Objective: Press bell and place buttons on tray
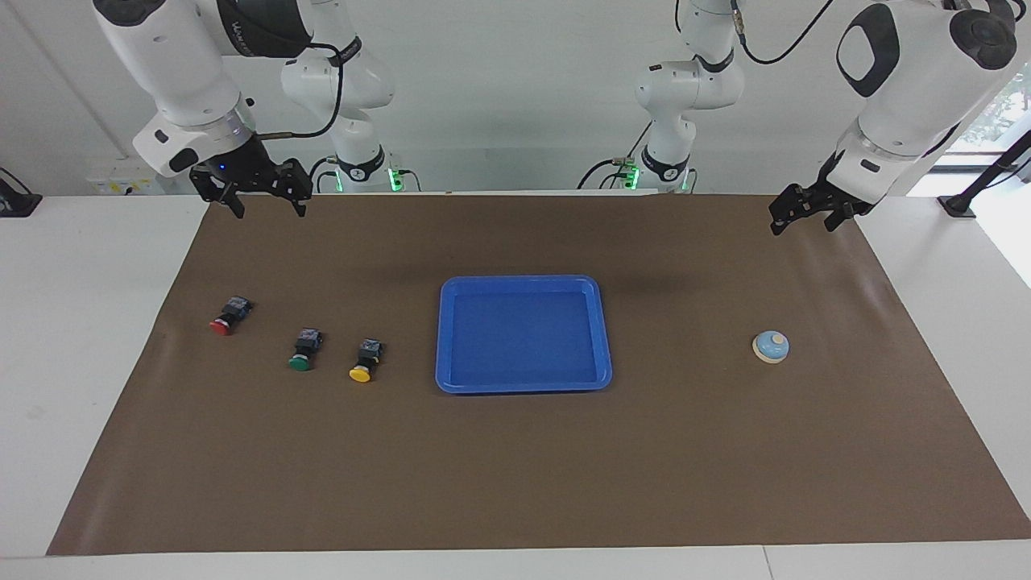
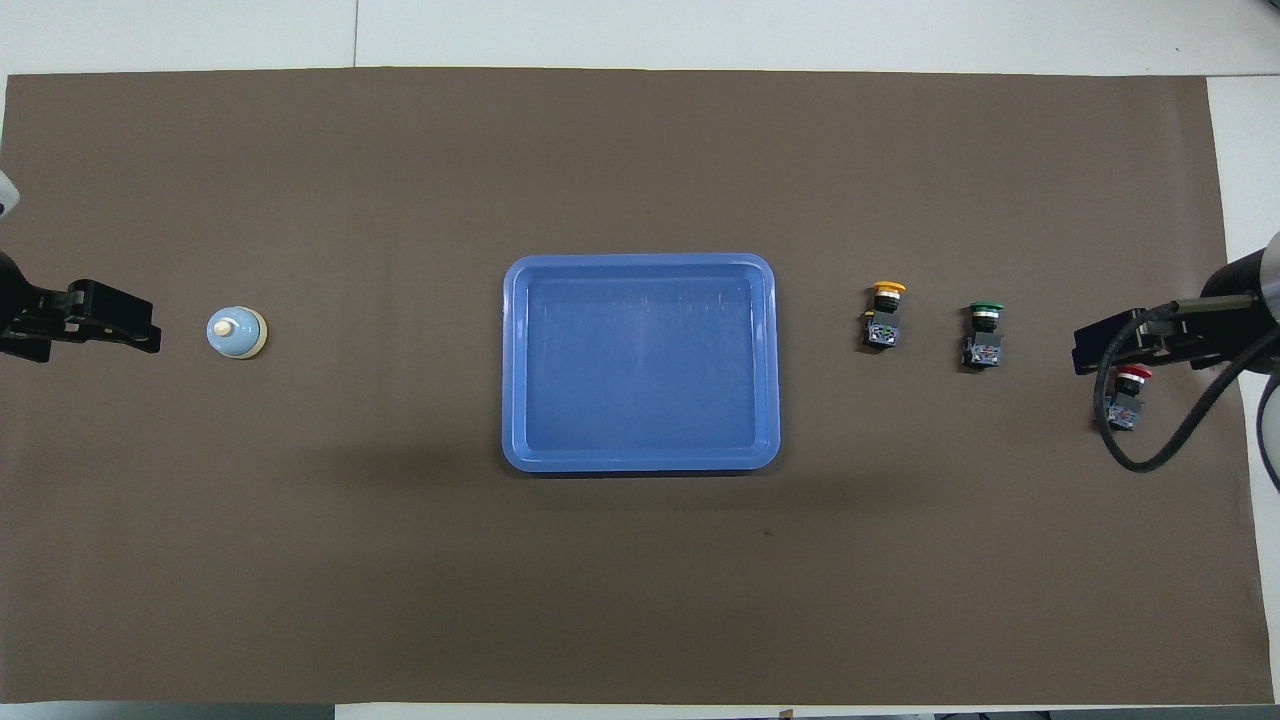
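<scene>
Three buttons (image 1: 300,340) lie beside my empty tray (image 1: 445,338); bell (image 1: 771,347) beside it too; left end effector (image 1: 805,217) and right end effector (image 1: 266,201) spread wide.

The blue tray (image 1: 523,388) lies mid-desk, nothing in it; the red button (image 1: 228,315), green button (image 1: 304,350) and yellow button (image 1: 367,360) lie toward the right arm's end; the bell (image 1: 771,347) sits toward the left arm's end; the right gripper (image 1: 264,208) and left gripper (image 1: 801,221) hang raised, fingers spread.
</scene>
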{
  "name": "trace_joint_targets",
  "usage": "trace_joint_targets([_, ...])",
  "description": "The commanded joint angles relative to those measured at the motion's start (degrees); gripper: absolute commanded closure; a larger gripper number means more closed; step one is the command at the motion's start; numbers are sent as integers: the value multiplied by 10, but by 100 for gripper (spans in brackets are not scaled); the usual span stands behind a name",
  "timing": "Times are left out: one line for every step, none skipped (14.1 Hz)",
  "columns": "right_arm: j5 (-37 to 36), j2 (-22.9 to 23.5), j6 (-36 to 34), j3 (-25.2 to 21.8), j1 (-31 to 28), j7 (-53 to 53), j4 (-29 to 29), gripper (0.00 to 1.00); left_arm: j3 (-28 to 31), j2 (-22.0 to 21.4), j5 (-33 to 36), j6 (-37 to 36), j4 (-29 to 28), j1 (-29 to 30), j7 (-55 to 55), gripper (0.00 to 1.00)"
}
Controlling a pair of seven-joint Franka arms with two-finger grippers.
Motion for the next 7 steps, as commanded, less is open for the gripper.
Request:
trace_joint_targets([-6, -1, 4, 4, -7, -13, 2, 0, 4, -7, -6, 7, -1, -3, -1, 0])
trace_joint_targets([-6, -1, 4, 4, -7, -13, 2, 0, 5, -7, -6, 7, -2, -2, -3, 0])
trace_joint_targets([-6, -1, 4, 4, -7, -13, 2, 0, 6, -7, -6, 18, -2, -2, -2, 0])
trace_joint_targets([-6, -1, 4, 4, -8, -13, 2, 0, 6, -7, -6, 32, -5, -3, -3, 0])
trace_joint_targets([-6, -1, 4, 4, -8, -15, 2, 0, 6, -7, -4, 37, -10, -3, -5, 0])
trace_joint_targets([-6, -1, 4, 4, -8, -13, 2, 0, 7, -7, -1, 45, -13, -2, -11, 42])
trace_joint_targets([-6, -1, 4, 4, -8, -13, 2, 0, 7, -7, -1, 48, -15, 4, -10, 99])
